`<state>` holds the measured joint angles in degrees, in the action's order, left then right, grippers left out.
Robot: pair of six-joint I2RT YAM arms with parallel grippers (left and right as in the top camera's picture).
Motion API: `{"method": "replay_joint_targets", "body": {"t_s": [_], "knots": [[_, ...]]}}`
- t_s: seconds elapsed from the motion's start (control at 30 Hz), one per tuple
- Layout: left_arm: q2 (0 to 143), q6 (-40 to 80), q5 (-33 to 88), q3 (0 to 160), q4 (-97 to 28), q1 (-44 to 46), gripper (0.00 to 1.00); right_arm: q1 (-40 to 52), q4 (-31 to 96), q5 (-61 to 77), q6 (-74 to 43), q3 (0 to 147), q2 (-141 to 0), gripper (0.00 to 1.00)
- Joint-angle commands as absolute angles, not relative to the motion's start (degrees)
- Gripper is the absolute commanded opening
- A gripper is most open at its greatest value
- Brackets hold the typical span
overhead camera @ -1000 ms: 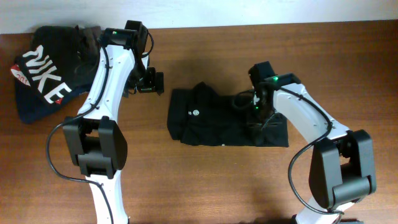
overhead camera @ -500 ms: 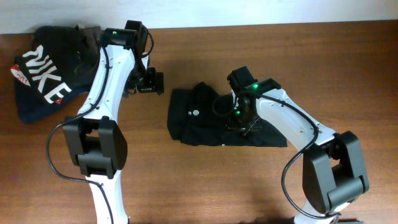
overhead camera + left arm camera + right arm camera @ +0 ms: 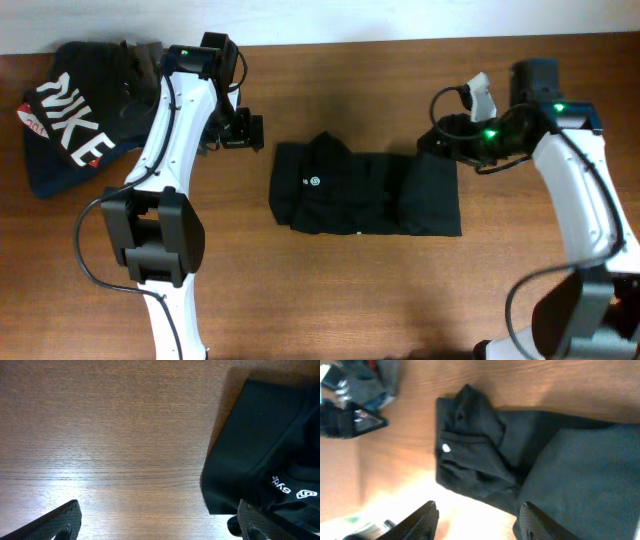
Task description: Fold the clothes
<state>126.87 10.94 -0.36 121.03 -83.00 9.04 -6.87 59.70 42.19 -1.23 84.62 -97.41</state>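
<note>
The clothes, a black T-shirt (image 3: 365, 195), lie loosely folded in an uneven, rumpled strip at the table's middle, with a small white round mark (image 3: 314, 181) near the left end. My right gripper (image 3: 438, 140) hovers above the shirt's far right corner, open and holding nothing. In the right wrist view the shirt (image 3: 530, 460) lies below the spread fingers (image 3: 422, 520). My left gripper (image 3: 250, 132) hangs just left of the shirt, wide open over bare wood. The left wrist view has the shirt's corner (image 3: 265, 445) at the right, beside one finger (image 3: 255, 522).
A heap of dark garments with big white NIKE lettering (image 3: 70, 120) sits at the back left corner. The table's far edge meets a white wall (image 3: 400, 18). Bare wood (image 3: 350, 290) lies in front of the shirt.
My right gripper has come up off the shirt, swung back to the right and opened wider. The shirt's right part now lies flat. The left arm has not moved.
</note>
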Motion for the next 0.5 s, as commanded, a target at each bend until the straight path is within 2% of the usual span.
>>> {"method": "replay_joint_targets", "body": {"t_s": [0.0,0.27,0.47], "knots": [[125.86,11.22,0.25,121.54,-82.74,9.02,0.99,-9.45,60.01,60.03,9.91,82.76,-104.66,0.59],[125.86,11.22,0.25,121.54,-83.42,9.02,0.99,-8.4,53.41,71.7,11.35,82.72,-125.08,0.59],[125.86,11.22,0.25,121.54,-83.2,9.02,0.99,-5.72,52.62,67.68,11.33,82.72,-131.66,0.59]]}}
